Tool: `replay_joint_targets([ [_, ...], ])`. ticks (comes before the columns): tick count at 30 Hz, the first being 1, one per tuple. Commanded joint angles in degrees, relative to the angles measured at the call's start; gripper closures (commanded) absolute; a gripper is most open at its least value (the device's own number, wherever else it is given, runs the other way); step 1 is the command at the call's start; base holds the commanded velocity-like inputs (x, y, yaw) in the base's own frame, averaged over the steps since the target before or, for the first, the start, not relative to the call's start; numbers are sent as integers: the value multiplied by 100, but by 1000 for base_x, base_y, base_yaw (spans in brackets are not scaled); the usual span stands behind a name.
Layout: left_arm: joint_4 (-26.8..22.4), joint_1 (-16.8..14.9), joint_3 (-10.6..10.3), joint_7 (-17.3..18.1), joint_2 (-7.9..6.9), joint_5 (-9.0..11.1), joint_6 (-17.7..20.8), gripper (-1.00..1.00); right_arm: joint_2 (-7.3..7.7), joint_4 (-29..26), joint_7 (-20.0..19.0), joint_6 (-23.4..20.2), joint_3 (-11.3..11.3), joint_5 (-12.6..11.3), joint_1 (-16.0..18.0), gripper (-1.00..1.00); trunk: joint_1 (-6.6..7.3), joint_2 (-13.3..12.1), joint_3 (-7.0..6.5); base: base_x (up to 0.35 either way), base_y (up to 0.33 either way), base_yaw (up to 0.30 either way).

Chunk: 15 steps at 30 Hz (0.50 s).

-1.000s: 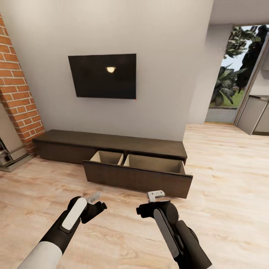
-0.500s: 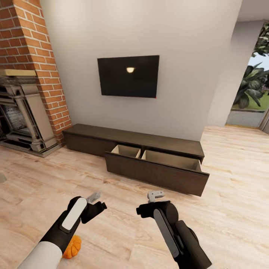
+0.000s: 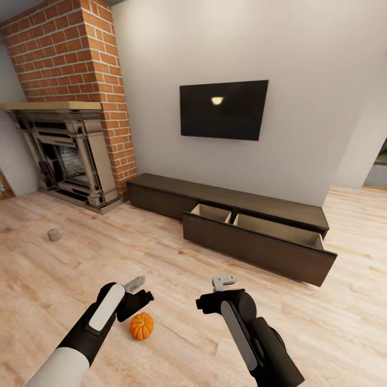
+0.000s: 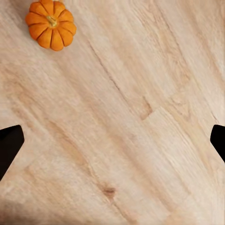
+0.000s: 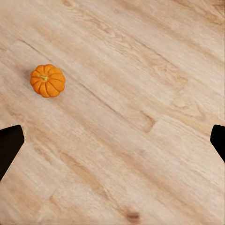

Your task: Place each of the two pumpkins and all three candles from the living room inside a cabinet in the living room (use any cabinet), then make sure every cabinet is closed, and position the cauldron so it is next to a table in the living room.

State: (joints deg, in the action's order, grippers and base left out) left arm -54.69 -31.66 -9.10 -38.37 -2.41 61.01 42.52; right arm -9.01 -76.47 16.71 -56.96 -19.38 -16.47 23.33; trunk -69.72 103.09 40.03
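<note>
One small orange pumpkin (image 3: 141, 325) lies on the wood floor just below and right of my left gripper (image 3: 137, 287), apart from it. It also appears in the left wrist view as the pumpkin (image 4: 50, 24) and in the right wrist view as the pumpkin (image 5: 48, 80). My right gripper (image 3: 223, 280) hangs over bare floor. Both grippers are open and empty, their dark fingertips (image 4: 9, 143) set wide apart. The long dark-brown cabinet (image 3: 161, 189) stands under the TV with a wide drawer (image 3: 258, 248) pulled out, its beige inside showing. A small pale round thing (image 3: 54, 234), perhaps a candle, sits far left.
A brick chimney with a dark fireplace (image 3: 70, 156) fills the left. A black TV (image 3: 224, 109) hangs on the white wall. Open wood floor (image 3: 177, 269) lies between me and the cabinet. A doorway (image 3: 379, 166) shows at the far right.
The camera has swung left, so cabinet and TV slid right in the picture. The fireplace, the pumpkin and the small pale thing came into view. Both arms hold the same pose.
</note>
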Motion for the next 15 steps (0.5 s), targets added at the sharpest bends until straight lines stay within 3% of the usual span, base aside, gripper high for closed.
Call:
replay_joint_targets([
  [1,-6,-5,-21,-57,-12,62,-7,-100,-3,-7,60,-17,-4,-58,5,-100,2,3,6,-113,258,273],
  [15,-6,-7,-12,-31,-31,73,-7,-100,-13,24,64,-17,-9,-50,5,-100,2,3,6,-22,271,273],
])
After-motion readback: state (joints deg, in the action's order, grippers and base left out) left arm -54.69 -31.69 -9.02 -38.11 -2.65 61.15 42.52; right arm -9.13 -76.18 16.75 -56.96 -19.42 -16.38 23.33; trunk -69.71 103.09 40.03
